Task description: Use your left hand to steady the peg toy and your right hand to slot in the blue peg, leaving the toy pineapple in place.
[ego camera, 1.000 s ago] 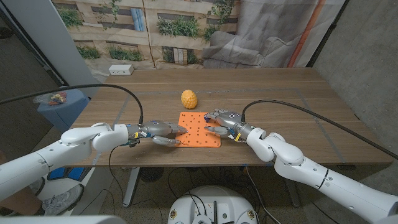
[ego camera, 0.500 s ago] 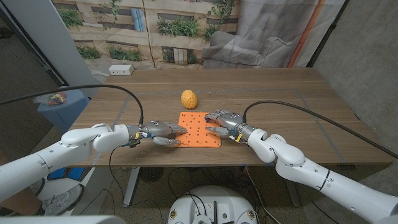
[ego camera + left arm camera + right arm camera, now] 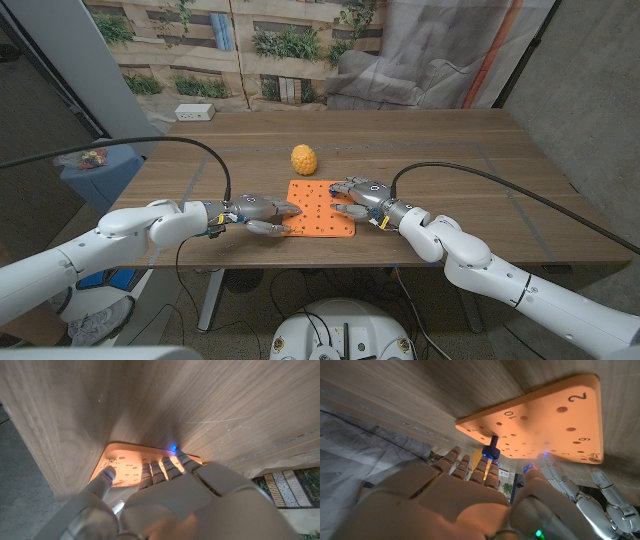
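Right hand hovered beside the blue peg, which stood in the peg toy; whether it gripped the peg, you couldn't tell. Left hand pressed the toy's edge w/ fingers spread. Risk: a sideways pull could tip the peg; the toy pineapple sat near.

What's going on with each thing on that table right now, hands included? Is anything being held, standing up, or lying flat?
Peg toy: orange board lying flat on the table, left edge touched by the left fingers.
Blue peg: standing upright in a hole of the board, right fingers beside it; whether they grip it cannot be told.
Toy pineapple: on the table behind the board, untouched.
Left hand: fingers resting on the board's edge.
Right hand: over the board's right side.
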